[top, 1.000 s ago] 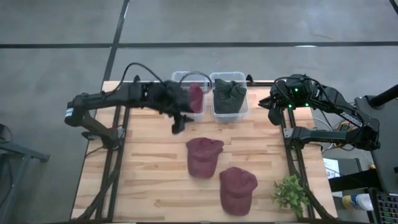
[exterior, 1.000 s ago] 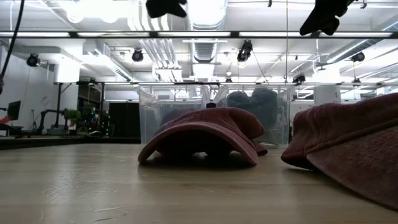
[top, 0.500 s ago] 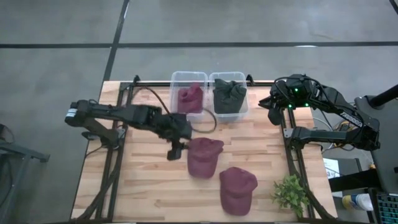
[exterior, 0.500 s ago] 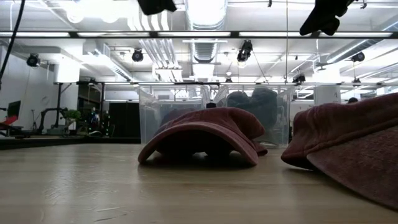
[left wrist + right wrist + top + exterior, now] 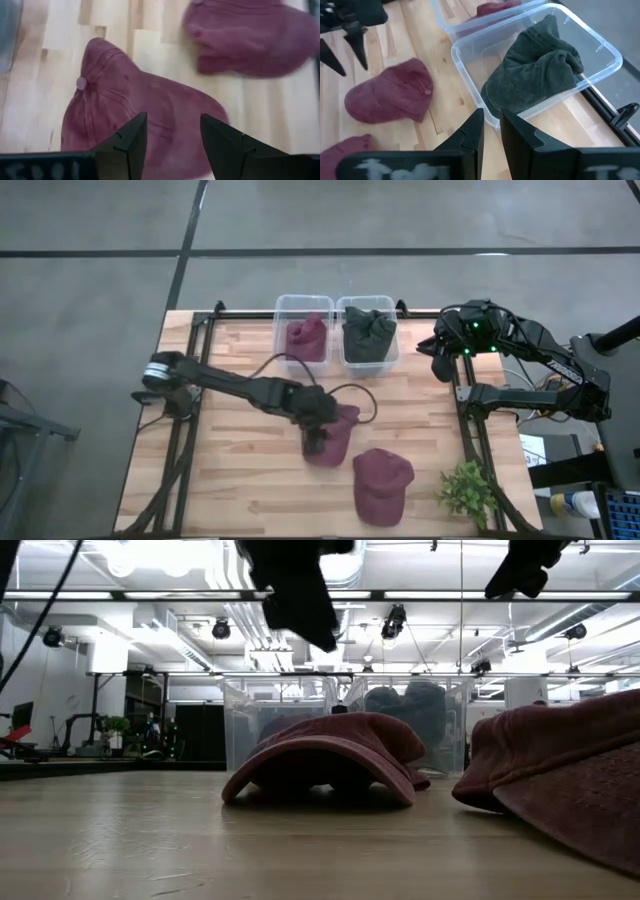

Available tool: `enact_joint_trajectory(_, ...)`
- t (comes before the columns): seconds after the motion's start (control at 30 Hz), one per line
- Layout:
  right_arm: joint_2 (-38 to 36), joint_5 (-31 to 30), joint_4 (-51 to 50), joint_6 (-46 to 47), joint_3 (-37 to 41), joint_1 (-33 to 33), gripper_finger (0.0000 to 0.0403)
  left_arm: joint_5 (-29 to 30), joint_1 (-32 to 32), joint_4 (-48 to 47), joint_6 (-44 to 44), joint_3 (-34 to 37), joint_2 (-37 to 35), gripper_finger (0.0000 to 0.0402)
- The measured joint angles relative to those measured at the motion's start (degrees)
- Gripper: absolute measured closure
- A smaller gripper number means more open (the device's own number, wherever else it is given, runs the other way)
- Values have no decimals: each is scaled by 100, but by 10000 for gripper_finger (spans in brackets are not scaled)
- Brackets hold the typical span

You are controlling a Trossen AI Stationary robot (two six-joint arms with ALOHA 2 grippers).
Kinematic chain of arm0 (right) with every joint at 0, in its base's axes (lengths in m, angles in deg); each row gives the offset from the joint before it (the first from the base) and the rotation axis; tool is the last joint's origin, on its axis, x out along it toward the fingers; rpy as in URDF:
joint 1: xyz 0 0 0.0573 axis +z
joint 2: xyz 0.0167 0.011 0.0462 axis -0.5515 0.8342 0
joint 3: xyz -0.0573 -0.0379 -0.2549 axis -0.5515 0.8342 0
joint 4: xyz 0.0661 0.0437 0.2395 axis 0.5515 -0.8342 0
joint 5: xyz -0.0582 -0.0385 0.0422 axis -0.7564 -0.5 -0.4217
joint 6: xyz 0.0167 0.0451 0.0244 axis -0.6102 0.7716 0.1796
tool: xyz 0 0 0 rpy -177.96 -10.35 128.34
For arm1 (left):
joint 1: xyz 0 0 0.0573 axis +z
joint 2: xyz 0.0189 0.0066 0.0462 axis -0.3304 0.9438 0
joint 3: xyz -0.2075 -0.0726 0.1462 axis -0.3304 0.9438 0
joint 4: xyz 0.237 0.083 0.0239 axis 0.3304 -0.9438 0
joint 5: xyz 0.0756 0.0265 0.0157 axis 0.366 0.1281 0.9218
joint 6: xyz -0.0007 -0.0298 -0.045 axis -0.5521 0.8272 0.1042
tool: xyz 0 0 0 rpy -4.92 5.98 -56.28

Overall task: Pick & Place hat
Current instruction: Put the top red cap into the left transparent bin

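A maroon cap [image 5: 342,430] lies crown up on the wooden table; its brim rests on the boards [image 5: 325,755]. My left gripper [image 5: 172,132] hovers open just above it, its fingers pointing down at the crown without touching it; in the low view my left gripper [image 5: 300,600] stands clear above the cap. A second maroon cap [image 5: 382,485] lies nearer the front edge. At the far edge, one clear bin [image 5: 290,308] holds a maroon hat [image 5: 303,335]. Another clear bin [image 5: 392,350] holds a dark green hat [image 5: 535,75]. My right gripper [image 5: 492,130] waits high at the far right with nothing between its fingers.
A small green plant [image 5: 467,492] stands at the near right corner. The left arm's cable [image 5: 350,392] loops over the table between the bins and the cap. Bare boards [image 5: 240,470] lie to the left of the caps.
My left gripper has come away from the bin with the maroon hat. It has swung toward the table's near edge and to the right, and has sunk until it hangs over the maroon cap, tipped more steeply down. Its fingers have kept the same gap.
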Motion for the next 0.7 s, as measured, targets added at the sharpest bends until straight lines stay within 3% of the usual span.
enact_joint_trajectory(0.33, 2, -2, -58, -244, 1, 1, 344, 94, 43, -5, 719, -680, 1143, 227)
enact_joint_trajectory(0.7, 0, -2, -60, -459, 1, 0, 344, 753, 69, -28, 1612, -723, 1329, 227)
